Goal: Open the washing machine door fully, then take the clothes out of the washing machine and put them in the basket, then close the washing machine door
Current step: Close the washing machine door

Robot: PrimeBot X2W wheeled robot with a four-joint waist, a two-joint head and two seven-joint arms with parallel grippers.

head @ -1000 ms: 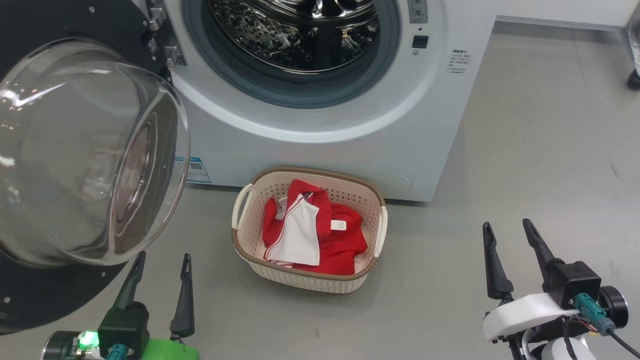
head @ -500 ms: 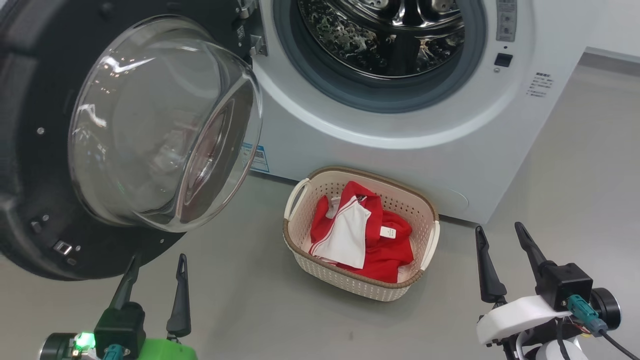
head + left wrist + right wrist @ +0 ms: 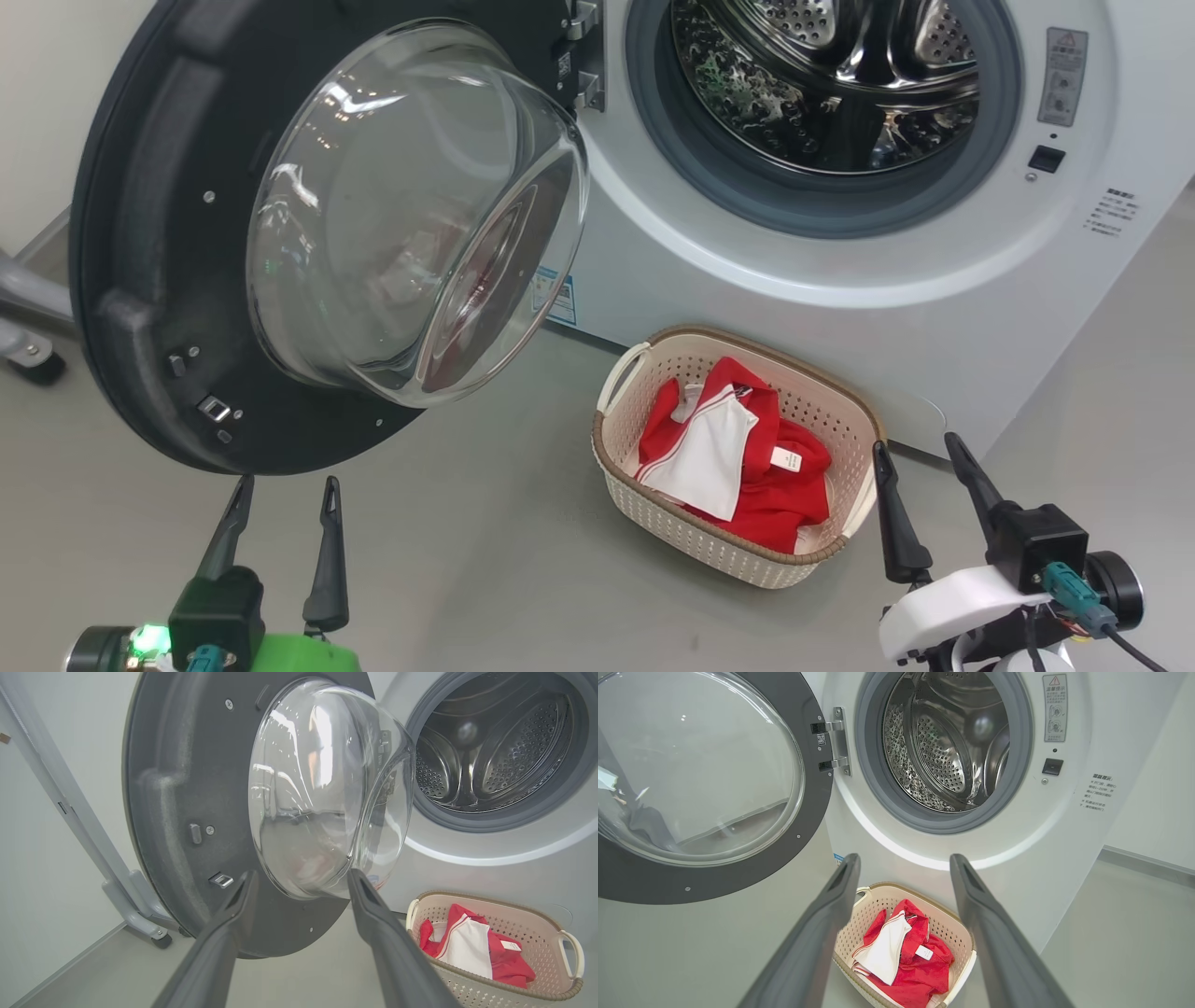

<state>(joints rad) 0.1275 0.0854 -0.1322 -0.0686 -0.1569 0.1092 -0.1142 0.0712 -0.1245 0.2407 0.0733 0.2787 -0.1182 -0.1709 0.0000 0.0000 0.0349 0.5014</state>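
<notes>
Left gripper [image 3: 287, 483], fingers spread and empty, sits low, just below the rim of the washing machine door [image 3: 327, 243]. The door hangs swung out to the robot's left, glass bowl facing the robot, hinge [image 3: 838, 742] on the edge nearest the drum [image 3: 840, 84]. Right gripper [image 3: 916, 444], also spread and empty, sits beside the basket [image 3: 709, 546], which holds the red and white clothes [image 3: 747, 457]. The drum looks empty, so closing likely falls to the nearer left arm. The warning label [image 3: 1054, 707], blue sticker [image 3: 558, 297] and garment tag are too small to read.
</notes>
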